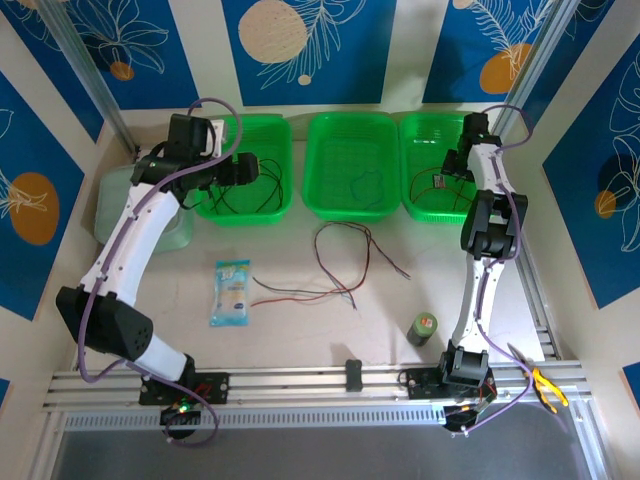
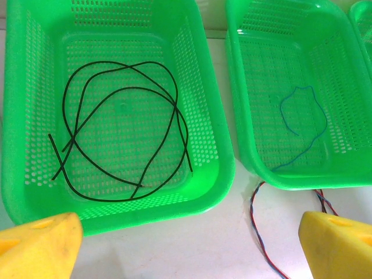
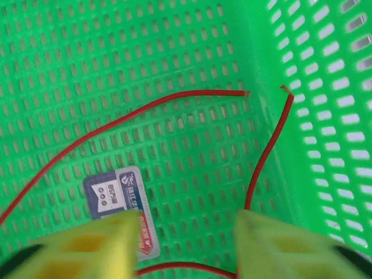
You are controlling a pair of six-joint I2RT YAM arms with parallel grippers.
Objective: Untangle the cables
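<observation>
Right gripper (image 3: pixel 187 232) parted, but the red wire (image 3: pixel 267 154) lies beside your lower-right finger (image 3: pixel 279 247) — pull away and it may drag out; left gripper (image 2: pixel 192 247) gapes empty.

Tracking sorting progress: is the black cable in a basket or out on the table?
In: the black cable lies looped inside the left basket.

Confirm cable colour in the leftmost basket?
Black; the cable in the leftmost basket shows best in the left wrist view.
</observation>
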